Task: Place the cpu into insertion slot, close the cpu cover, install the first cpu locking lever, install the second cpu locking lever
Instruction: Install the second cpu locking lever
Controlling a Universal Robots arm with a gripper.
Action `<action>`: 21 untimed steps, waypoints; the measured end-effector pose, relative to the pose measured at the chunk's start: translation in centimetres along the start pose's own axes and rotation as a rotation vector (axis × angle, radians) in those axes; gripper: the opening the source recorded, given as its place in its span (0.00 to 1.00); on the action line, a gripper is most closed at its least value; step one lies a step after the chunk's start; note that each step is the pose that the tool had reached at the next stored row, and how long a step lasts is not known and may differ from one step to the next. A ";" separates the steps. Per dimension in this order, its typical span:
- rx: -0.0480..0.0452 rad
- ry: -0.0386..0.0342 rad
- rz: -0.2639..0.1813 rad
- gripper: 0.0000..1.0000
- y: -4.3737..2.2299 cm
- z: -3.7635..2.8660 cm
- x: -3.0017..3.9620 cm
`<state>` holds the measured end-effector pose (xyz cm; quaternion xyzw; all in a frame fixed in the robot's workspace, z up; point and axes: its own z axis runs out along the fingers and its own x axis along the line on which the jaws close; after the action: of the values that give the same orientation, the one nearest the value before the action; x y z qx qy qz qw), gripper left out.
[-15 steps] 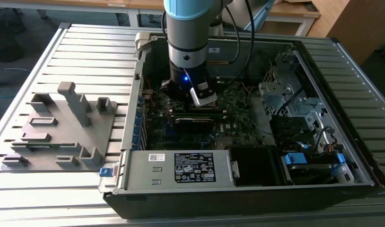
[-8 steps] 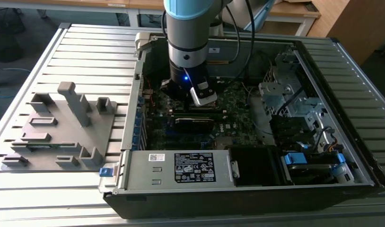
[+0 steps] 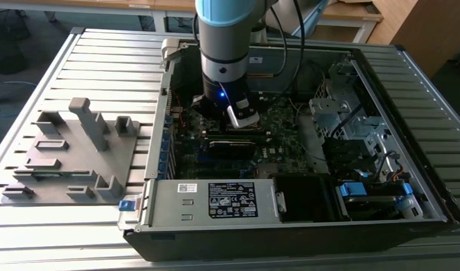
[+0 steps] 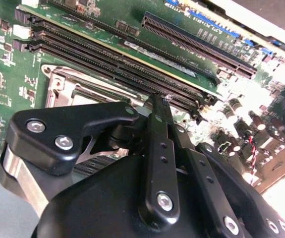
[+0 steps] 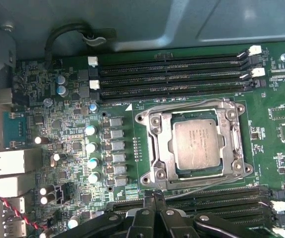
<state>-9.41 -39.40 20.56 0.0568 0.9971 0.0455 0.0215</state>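
1. Since the small flat square cpu with its dull silver-grey top (image 5: 197, 144) already lies inside the square black insertion slot (image 5: 197, 172), and the thin silver metal cpu cover with its square window (image 5: 154, 148) looks to be lying down around it, the step in hand is most likely a locking lever.
2. The black two-fingered gripper (image 5: 154, 197) hangs low over the green motherboard (image 5: 58, 99), just beside the socket edge that faces the nearer bank of long black memory slots (image 5: 221, 198). Its fingers are drawn together, and nothing can be seen between them.
3. A thin silver wire lever (image 5: 206, 189) runs along that same edge, very near the fingertips. Whether they touch it cannot be told.
4. To do this well, push with the closed tips on the wire itself, not on the cover or the chip.
5. Keep the push steady and follow the wire's own swing, so that it slides under its hook rather than springing back.
6. Keep the tips clear of the memory slots, which are close by in the second wrist view, where the gripper (image 4: 157, 101) ends just short of them.
7. In the exterior view the gripper (image 3: 241, 121) stands upright inside the open dark computer case (image 3: 411, 113), so there is little room to the sides.
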 end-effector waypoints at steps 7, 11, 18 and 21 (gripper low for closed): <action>-0.0240 0.0025 0.001 0.10 -0.20 0.21 0.03; -0.0279 0.0031 0.001 0.10 -0.27 0.38 0.04; -0.0586 0.0065 0.003 0.10 -0.28 0.43 0.05; -0.0625 0.0068 0.003 0.10 -0.31 0.56 0.06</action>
<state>-9.48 -39.65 19.97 0.0574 0.9952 0.0769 0.0198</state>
